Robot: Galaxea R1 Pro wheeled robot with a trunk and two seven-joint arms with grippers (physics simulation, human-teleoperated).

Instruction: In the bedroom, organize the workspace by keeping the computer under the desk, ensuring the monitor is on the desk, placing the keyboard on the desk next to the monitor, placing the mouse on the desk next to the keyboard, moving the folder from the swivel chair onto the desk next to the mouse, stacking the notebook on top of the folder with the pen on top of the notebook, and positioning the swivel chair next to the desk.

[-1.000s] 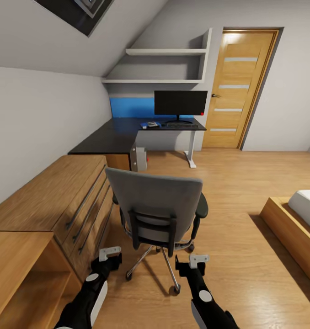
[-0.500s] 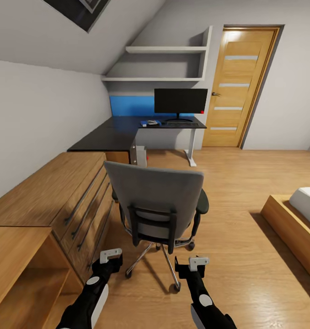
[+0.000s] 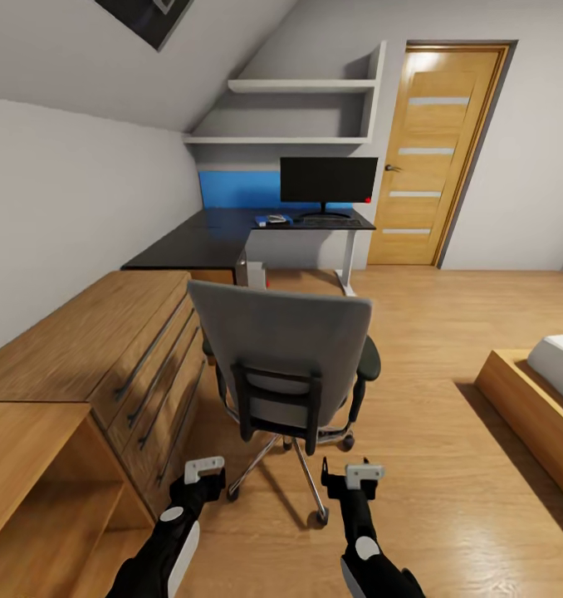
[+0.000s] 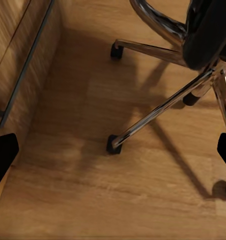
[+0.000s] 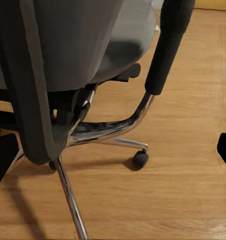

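Both arms reach forward from the bottom edge of the head view, forearms roughly parallel and angled slightly inward. The left gripper (image 3: 202, 473) sits low and left of centre, the right gripper (image 3: 354, 477) low and right of centre. Each has its fingers spread wide with nothing between them; in the wrist views the dark fingertips (image 4: 3, 157) show at opposite edges of the frame, well apart. Neither touches anything. The chair (image 3: 286, 357) stands at the middle of the frame, its grey back turned to the camera, its chrome base (image 3: 302, 473) on the floor just beyond the grippers. In the left wrist view the base's legs and castors (image 4: 113, 145) spread over the wood floor (image 4: 113, 200); in the right wrist view the armrest (image 5: 168, 47) and seat underside are close ahead. A chest (image 3: 99, 357) runs along the left. The desk (image 3: 215, 237) lies in the upper middle, with the monitor (image 3: 328, 180) upright on it; the keyboard (image 3: 327, 223) lies in front of the monitor. The computer (image 3: 252, 274) shows under the desk. A door (image 3: 435, 154) stands at the upper right.
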